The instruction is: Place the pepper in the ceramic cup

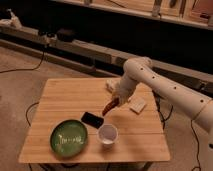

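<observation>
Camera view: the arm [150, 80] comes in from 3 o'clock, bends at a high elbow and slopes down to the pincer [115, 103] above the bench [60, 100]. The pincer is closed tight on the pepper [108, 108], which hangs tilted at 12 o'clock of the ceramic cup [107, 135], apart from it.

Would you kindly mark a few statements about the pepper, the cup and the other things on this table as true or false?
1. The gripper is shut on the pepper. True.
2. The pepper lies inside the ceramic cup. False: it is in the gripper, farther back than the cup, which looks empty.
3. The green plate sits left of the ceramic cup in the camera view. True.
4. The black flat object lies on the green plate. False: it lies on the wooden table, beside the plate.
</observation>
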### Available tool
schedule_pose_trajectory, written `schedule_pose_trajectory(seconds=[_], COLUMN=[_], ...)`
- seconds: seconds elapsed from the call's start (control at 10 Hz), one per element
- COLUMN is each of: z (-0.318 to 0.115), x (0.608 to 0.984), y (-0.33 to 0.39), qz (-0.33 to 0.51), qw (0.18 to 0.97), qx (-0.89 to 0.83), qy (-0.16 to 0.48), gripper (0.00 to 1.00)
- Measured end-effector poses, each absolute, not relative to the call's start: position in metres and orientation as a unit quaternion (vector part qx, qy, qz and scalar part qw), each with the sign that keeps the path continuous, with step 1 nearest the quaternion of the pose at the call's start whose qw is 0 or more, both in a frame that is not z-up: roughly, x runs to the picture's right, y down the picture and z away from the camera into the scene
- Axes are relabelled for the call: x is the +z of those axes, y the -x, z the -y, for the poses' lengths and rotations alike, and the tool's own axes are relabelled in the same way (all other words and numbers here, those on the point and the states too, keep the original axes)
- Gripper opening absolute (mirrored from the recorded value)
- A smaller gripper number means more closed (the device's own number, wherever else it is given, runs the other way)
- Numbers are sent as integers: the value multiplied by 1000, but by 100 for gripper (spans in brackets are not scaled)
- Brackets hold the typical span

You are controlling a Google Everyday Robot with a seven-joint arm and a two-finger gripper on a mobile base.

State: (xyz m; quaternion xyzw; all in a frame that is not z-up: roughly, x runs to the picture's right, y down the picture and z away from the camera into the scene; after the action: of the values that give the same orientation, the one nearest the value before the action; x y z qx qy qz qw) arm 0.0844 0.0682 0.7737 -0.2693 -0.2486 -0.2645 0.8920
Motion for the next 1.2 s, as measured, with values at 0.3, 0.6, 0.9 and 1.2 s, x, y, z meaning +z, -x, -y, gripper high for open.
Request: schedule_pose_trajectory(seconds=[0.3, 0.6, 0.9, 1.2], z=[-69, -85, -97, -102], x=[745, 717, 711, 710], y=[-94, -96, -93, -79], qz=[234, 203, 169, 151], qw=[878, 851, 842, 845], qx=[-304, -377, -412, -417], qy=[285, 303, 305, 299], gripper=[14, 14, 14, 16])
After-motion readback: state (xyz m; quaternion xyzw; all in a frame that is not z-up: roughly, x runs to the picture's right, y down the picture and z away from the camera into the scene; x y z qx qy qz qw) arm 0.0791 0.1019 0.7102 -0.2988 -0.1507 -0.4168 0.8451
